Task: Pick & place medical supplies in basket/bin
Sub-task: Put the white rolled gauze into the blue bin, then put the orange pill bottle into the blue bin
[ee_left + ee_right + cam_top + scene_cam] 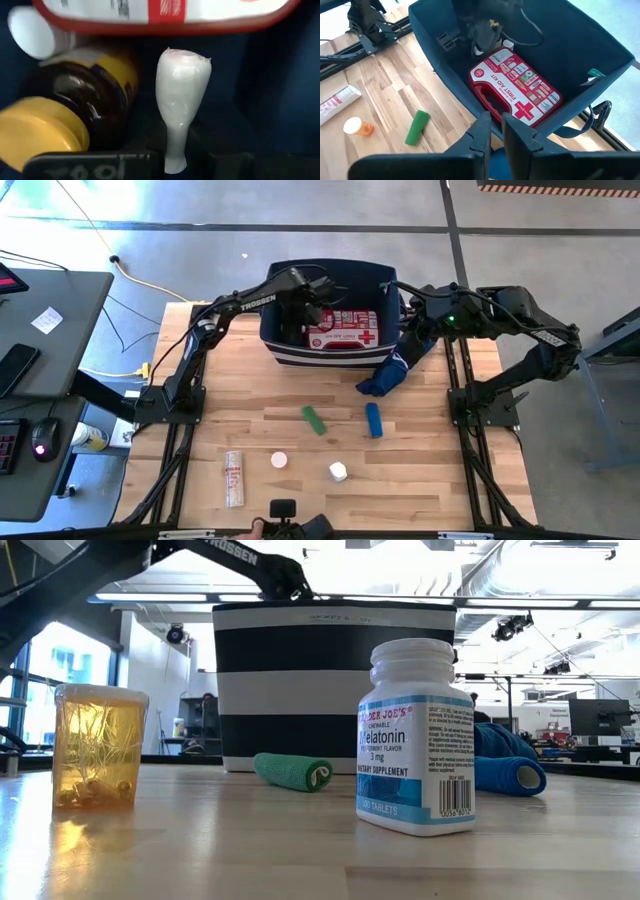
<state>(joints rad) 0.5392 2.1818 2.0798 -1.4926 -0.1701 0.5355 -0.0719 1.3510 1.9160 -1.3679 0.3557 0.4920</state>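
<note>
Your left gripper [300, 315] is inside the bin [285, 352], pinching a white tube [181, 100]; your right gripper [496, 131] is held empty above the bin's right side.

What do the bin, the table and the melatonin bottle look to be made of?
Bin: navy fabric with a white stripe; its walls look soft and matte, with slightly bowed edges. Table: pale wood planks with visible grain and seams, lightly sheened. Melatonin bottle: probably white plastic, opaque and smooth, under a glossy printed paper label.
</note>
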